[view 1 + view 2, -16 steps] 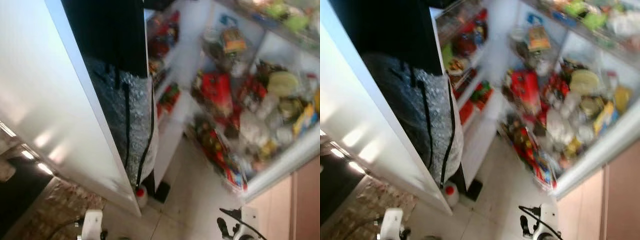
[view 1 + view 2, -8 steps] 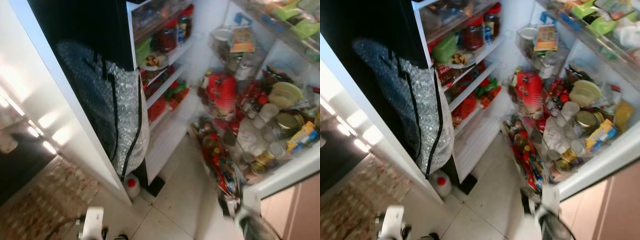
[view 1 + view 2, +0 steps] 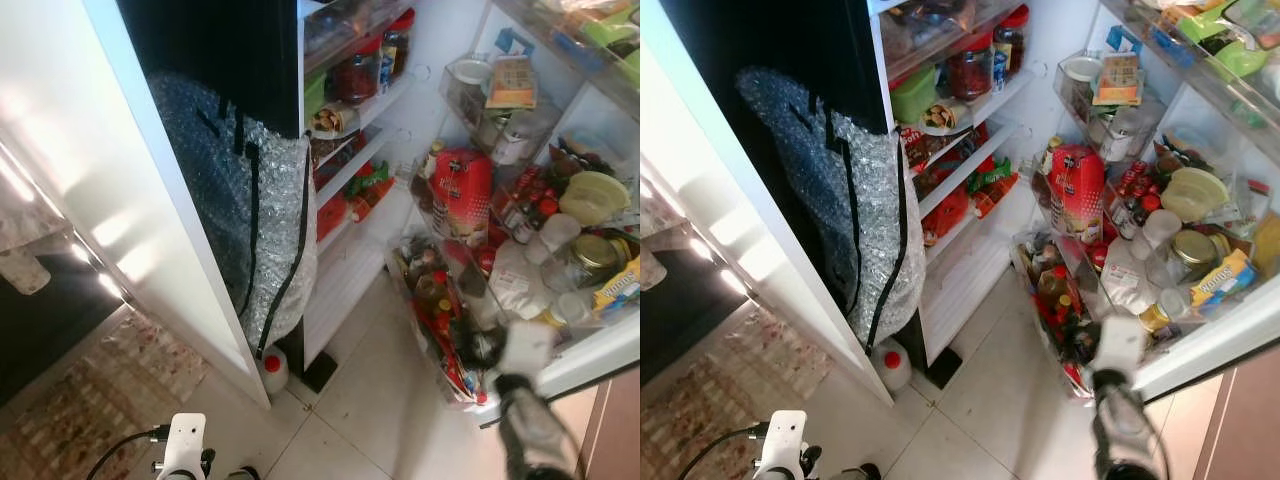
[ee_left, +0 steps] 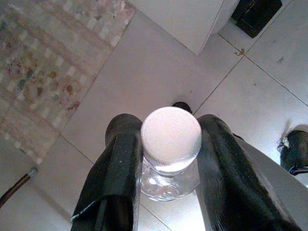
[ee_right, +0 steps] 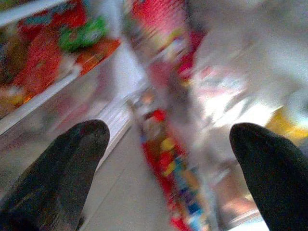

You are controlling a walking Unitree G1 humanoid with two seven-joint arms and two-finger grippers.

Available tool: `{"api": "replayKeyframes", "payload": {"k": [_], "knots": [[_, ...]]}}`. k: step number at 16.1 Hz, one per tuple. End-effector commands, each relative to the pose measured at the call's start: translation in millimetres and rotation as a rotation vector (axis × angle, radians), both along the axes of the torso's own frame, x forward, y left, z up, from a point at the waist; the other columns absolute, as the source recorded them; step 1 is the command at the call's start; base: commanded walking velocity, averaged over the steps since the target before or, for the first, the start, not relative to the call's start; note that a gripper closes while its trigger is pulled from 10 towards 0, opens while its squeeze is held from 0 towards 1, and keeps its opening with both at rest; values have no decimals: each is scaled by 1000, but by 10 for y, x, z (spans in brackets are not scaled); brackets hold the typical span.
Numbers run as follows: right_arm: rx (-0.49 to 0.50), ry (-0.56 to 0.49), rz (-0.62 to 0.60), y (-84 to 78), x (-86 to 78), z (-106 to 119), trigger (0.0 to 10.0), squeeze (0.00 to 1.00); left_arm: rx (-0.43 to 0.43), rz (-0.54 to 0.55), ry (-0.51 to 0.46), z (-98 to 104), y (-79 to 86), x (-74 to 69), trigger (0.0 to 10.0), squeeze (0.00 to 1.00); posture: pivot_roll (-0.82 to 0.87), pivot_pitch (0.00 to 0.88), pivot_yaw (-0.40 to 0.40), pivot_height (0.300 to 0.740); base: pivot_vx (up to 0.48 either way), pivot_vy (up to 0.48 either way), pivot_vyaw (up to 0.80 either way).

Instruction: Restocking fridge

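Note:
My left gripper [image 4: 168, 124] is shut on a small clear glass jar [image 4: 169, 184] with a white lid [image 4: 171, 134], held low over the tiled floor. My left wrist [image 3: 185, 447] sits at the bottom of the head view. My right arm [image 3: 522, 420] is raised toward the lower shelves of the open fridge door [image 3: 470, 300]. The right gripper [image 5: 168, 139] is open with nothing between its fingers, facing the packed door racks in a blurred view. The fridge's inner shelves [image 3: 352, 150] hold jars and packets.
A bubble-wrap bag [image 3: 255, 225] hangs in front of the dark opening beside the fridge. On the floor by it stands a white bottle with a red cap [image 3: 272, 368]. A red packet [image 3: 462, 195] fills a door rack. A patterned rug [image 3: 70, 410] lies left; pale tiles [image 3: 355, 400] run ahead.
My right arm has risen from the bottom edge up toward the door's lower racks. The head camera has shifted and the picture has sharpened. The left wrist stays low.

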State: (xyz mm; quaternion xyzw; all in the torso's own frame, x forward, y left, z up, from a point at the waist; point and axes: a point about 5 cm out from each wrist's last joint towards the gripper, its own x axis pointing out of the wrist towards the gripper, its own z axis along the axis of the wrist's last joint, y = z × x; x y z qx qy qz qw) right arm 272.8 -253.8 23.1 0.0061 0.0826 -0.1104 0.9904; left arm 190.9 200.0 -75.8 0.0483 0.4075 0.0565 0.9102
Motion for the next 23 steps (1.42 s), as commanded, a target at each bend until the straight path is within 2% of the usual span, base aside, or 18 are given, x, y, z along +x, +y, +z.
{"api": "replayKeyframes", "payload": {"k": [1,6,8,9,11,12,13,14,15,16,17,19,22,23], "knots": [[-20,-42,-43,-120,5,89,10000,0,7,-6,11,-21,9,-47,10000,0,-100,157,-14,740,0,0,0],[-94,-111,-78,-387,130,382,10000,0,7,-10,-16,4,-25,2,10000,0,-100,156,-16,740,0,0,0],[-110,-115,-83,-466,134,434,10000,0,7,-8,-19,8,-20,7,10000,0,-103,157,-14,740,0,0,0],[-121,-110,-97,-557,110,459,10000,0,8,-10,-20,10,-16,10,10000,0,-106,159,-11,740,0,0,0],[-176,-61,-134,-816,-18,474,10000,0,10,-13,-22,14,-13,16,10000,0,-108,162,-5,740,0,0,0],[-202,-33,-179,-1007,-126,498,10000,0,12,-14,-24,17,-9,21,10000,0,-112,161,-2,740,0,0,0],[-206,-19,-207,-1106,-188,509,10000,0,12,-15,-25,19,-8,23,10000,0,-113,162,-1,740,0,0,0],[-246,47,-285,-1407,-409,543,10000,0,14,-19,-26,23,-8,30,10000,0,-114,160,-2,740,0,0,0],[-264,85,-324,-1542,-533,553,10000,0,15,-22,-27,26,-7,35,10000,0,-116,158,-1,740,0,0,0],[-270,102,-339,-1592,-586,552,10000,0,15,-24,-27,27,-7,37,10000,0,-117,159,0,740,0,0,0],[-227,137,-389,-1656,-713,480,10000,0,15,-26,-27,28,-6,41,10000,0,-119,157,2,740,0,0,0],[-180,189,-364,-1536,-734,297,10000,0,14,-29,-25,28,-14,43,10000,0,-117,155,6,740,0,0,0],[34,389,-172,-807,-745,-386,10000,0,-1,-34,-13,18,-34,38,10000,0,-110,143,8,740,0,0,0],[120,472,-109,-494,-792,-611,10000,0,-35,-24,10,-2,-51,20,10000,0,-111,138,8,740,0,0,0]]}}
